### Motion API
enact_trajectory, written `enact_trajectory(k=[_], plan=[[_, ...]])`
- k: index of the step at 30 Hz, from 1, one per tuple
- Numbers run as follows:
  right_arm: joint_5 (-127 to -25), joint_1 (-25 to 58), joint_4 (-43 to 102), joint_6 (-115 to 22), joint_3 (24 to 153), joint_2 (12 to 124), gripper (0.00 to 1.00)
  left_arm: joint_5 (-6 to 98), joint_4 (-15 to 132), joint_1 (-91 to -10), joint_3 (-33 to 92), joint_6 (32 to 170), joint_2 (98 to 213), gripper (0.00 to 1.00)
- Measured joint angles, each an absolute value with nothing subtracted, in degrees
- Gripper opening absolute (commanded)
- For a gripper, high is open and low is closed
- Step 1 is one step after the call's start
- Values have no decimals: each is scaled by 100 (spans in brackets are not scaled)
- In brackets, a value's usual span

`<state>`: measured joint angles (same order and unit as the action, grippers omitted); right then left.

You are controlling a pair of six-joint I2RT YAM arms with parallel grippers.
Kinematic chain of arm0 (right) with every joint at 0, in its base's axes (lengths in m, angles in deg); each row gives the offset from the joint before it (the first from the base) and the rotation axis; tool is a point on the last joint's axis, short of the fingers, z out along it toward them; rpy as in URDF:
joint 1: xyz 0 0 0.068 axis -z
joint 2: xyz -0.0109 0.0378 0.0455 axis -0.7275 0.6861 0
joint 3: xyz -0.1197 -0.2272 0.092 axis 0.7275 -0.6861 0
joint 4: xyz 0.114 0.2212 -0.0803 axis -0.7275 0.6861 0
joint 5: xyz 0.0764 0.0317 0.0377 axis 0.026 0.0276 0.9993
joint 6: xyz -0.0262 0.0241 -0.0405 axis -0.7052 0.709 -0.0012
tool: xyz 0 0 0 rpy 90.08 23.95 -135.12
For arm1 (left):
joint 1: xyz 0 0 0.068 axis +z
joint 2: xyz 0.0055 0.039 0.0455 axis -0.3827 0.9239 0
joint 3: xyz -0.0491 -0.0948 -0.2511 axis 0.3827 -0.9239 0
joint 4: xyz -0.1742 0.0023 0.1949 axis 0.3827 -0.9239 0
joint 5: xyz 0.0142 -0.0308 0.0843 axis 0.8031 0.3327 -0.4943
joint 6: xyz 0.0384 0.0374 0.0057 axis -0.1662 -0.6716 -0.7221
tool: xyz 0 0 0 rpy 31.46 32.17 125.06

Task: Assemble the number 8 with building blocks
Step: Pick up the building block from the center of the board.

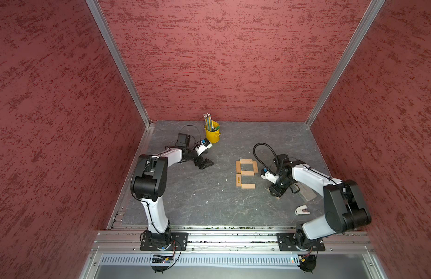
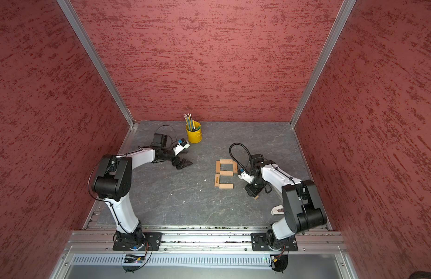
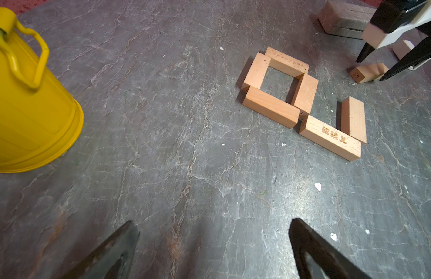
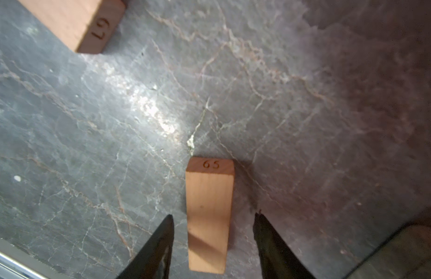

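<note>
Six tan building blocks lie flat in the middle of the table as a square loop [image 1: 246,161] with a lengthwise lettered block [image 1: 238,180] and a crosswise block [image 1: 248,186] below it; this is as much of the number 8 as shows. Its loop [image 3: 256,71] and lettered block [image 3: 330,137] also show in the left wrist view. Another block [image 4: 209,212], marked 65, lies right of the figure. My right gripper [image 4: 214,215] is open and straddles it, with a gap on each side. My left gripper [image 1: 206,164] is open and empty, well left of the figure.
A yellow pencil bucket [image 1: 212,132] stands at the back, close to the left gripper. A grey slab [image 1: 307,193] lies beside the right arm, and a small white object [image 1: 302,210] sits nearer the front edge. Red walls enclose three sides.
</note>
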<state>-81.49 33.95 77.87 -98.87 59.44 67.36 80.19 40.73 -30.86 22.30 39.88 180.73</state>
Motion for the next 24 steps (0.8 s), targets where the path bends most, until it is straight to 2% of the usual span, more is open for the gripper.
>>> enact_trajectory(k=[2, 7, 10, 15, 21, 24], plan=[[-8168, 3395, 7789, -9887, 5944, 6802, 47, 8019, 4073, -3084, 2230, 3992, 18073, 99], [-8262, 3402, 7780, -9852, 5944, 6800, 11, 8021, 4073, -3079, 2230, 4016, 18073, 99], [-8280, 3406, 7754, -9668, 5946, 6774, 1, 8023, 4073, -3079, 2230, 4031, 18073, 99], [-8367, 3406, 7863, -9148, 6390, 6767, 0, 8023, 4071, -3075, 2230, 4034, 18073, 99], [-9005, 2986, 7994, -7596, 8521, 6767, 0, 8019, 4058, -3077, 2252, 4034, 18073, 99], [-9272, 2619, 7817, -6711, 8978, 6688, 0, 8016, 4019, -3082, 2294, 4031, 18073, 99]])
